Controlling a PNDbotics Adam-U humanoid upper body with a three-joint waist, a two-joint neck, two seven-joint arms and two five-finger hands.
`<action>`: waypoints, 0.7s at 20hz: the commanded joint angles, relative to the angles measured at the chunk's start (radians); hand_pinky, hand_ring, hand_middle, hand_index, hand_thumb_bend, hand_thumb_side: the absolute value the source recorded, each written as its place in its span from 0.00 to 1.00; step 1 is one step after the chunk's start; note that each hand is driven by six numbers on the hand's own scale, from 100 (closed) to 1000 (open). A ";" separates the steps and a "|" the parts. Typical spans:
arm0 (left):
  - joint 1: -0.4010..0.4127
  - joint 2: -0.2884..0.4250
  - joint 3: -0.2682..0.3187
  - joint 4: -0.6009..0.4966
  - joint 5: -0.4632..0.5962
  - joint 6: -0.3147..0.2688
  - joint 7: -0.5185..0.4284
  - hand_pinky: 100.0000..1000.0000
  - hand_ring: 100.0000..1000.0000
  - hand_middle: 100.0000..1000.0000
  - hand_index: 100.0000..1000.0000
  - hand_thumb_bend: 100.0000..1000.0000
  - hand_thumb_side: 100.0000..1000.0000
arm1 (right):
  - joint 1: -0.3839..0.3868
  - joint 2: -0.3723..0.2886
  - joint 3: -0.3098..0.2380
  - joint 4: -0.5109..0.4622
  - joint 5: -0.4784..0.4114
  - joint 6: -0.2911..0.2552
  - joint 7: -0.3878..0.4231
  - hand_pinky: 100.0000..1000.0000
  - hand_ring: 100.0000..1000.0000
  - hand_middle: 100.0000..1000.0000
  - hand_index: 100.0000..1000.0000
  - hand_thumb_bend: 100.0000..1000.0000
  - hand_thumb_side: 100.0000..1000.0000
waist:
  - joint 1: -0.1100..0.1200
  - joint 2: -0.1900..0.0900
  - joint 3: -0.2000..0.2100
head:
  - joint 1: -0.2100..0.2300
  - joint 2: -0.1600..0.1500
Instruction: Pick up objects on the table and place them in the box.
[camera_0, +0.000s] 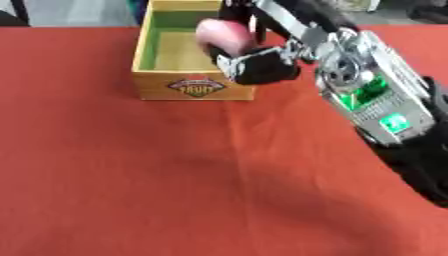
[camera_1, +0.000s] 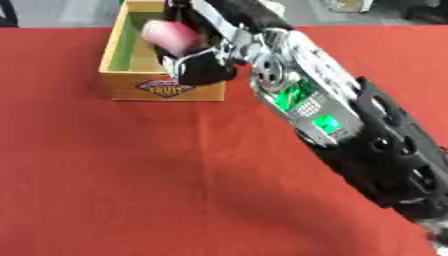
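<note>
The right arm (camera_0: 376, 100) reaches in from the right side of the view, across the red desk (camera_0: 175, 190), to a wooden box (camera_0: 175, 87) standing at the far middle. The right hand (camera_0: 262, 65) is over the box's right wall, fingers (camera_0: 249, 57) curled round a pink object (camera_0: 226, 36). The object is rounded and blurred; I cannot tell what it is. It sits within the box's opening as seen from above, near the right wall and above the greenish interior; whether it touches the floor of the box I cannot tell.

The box is open-topped, with light wooden walls and a dark diamond-shaped label (camera_0: 197, 87) on the front wall facing the camera. Its interior, left of the pink object, shows bare tan floor.

The forearm is silver with green lights (camera_1: 325, 123) on its casing, and it turns black toward the lower right corner. In the right eye view the arm covers much of the right half of the desk.

The red cloth on the desk has a faint crease running down from the box's front.
</note>
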 joint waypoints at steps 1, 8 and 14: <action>-0.002 0.010 -0.006 -0.013 0.005 -0.003 -0.003 0.40 0.44 0.31 0.44 0.00 0.63 | -0.057 0.013 -0.019 0.073 -0.011 0.036 -0.028 0.34 0.49 0.23 0.34 0.00 0.04 | 0.004 -0.014 0.004 | -0.008 -0.010; -0.007 0.005 -0.017 -0.012 0.017 -0.004 -0.015 0.40 0.44 0.31 0.44 0.00 0.63 | -0.182 0.128 -0.031 0.402 0.014 0.017 -0.191 0.34 0.49 0.24 0.35 0.00 0.02 | 0.008 0.004 0.030 | -0.034 -0.036; -0.017 0.001 -0.025 -0.014 0.028 -0.004 -0.025 0.40 0.44 0.31 0.44 0.00 0.63 | -0.242 0.202 -0.060 0.643 0.007 -0.052 -0.346 0.35 0.51 0.28 0.40 0.00 0.02 | 0.005 0.030 0.061 | -0.056 -0.058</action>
